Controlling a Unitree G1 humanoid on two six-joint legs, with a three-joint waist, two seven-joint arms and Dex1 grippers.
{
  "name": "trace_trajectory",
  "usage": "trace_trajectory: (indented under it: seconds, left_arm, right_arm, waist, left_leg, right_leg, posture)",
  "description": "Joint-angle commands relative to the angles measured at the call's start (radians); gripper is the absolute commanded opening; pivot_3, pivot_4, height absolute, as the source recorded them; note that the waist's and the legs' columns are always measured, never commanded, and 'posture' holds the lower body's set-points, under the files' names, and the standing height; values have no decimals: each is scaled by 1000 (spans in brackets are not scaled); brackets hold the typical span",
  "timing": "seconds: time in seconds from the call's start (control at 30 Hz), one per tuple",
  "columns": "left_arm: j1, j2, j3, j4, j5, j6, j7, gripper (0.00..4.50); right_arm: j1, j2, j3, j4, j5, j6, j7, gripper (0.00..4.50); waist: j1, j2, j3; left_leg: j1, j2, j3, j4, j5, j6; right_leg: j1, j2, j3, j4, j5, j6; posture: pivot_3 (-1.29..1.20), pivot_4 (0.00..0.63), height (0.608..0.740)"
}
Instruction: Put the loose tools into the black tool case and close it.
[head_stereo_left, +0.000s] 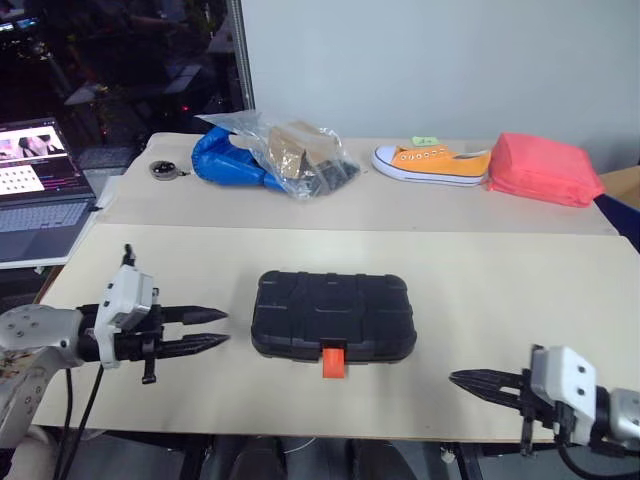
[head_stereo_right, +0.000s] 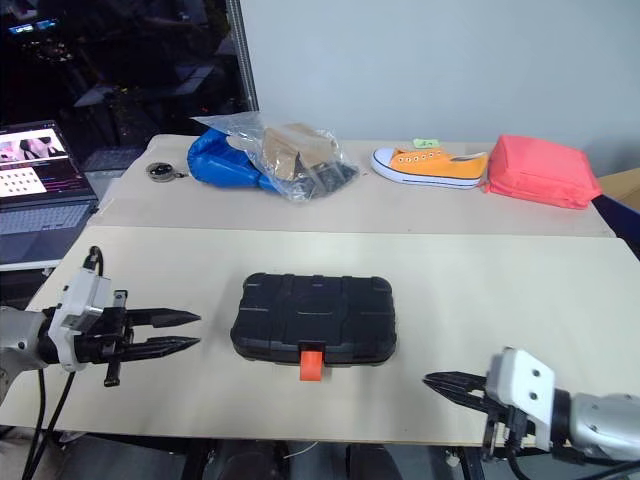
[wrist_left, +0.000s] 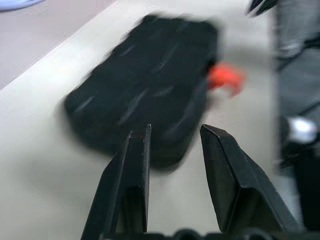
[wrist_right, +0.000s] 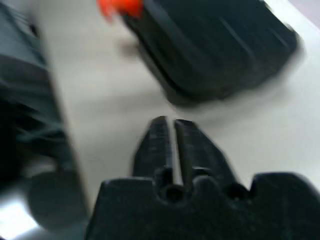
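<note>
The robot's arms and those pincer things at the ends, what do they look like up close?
Each arm ends in a boxy pale grey housing with small dark screw holes, then a black mount. From it reach two slim black fingers that taper to points, on the left gripper and the right gripper alike. Black cables loop down from the left wrist. The arm shells behind are rounded and silvery grey.

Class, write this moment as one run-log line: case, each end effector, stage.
case: shut, on table | left end effector: open, empty | right end effector: shut, empty | stage: case closed, no loose tools in sight
</note>
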Motion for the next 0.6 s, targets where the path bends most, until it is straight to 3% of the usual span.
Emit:
trace_trajectory:
  seconds: [0.03,0.17,0.27,0.43,0.6]
  left_arm:
    - [-26,22,-18,-114,-73,78,-3,1693]
    - [-47,19,-41,-171,-77,112,8,1693]
    - [-58,15,-45,-181,-72,131,25,2456]
    - [-70,-3,-53,-206,-88,177,88,4301]
    - [-99,-28,-110,-180,-23,168,127,4301]
  right_arm:
    - [-149,2,159,-38,-41,109,-19,26]
    - [-346,68,306,7,-132,234,-111,26]
    - [-435,110,358,41,-200,294,-163,0]
    - [-613,236,427,109,-290,379,-279,0]
    - [-784,382,545,304,-458,344,-380,0]
  waist:
    - [2,0,0]
    - [8,1,0]
    - [8,1,0]
    - [-1,-1,1]
    - [-2,-1,0]
  left_leg:
    - [0,0,0,0,0,0]
    - [-1,-1,2,-1,0,0]
    - [-4,-1,2,0,0,0]
    - [-8,-2,2,0,0,-1]
    - [-6,-1,2,0,0,-1]
  right_leg:
    - [0,0,0,0,0,-1]
    - [-5,3,0,0,1,-1]
    - [-6,4,0,0,3,4]
    - [-8,3,1,-1,1,8]
    - [-8,5,1,0,2,6]
  posture:
    - [0,150,740]
    - [0,150,740]
    - [0,150,740]
    - [0,150,740]
    - [0,150,740]
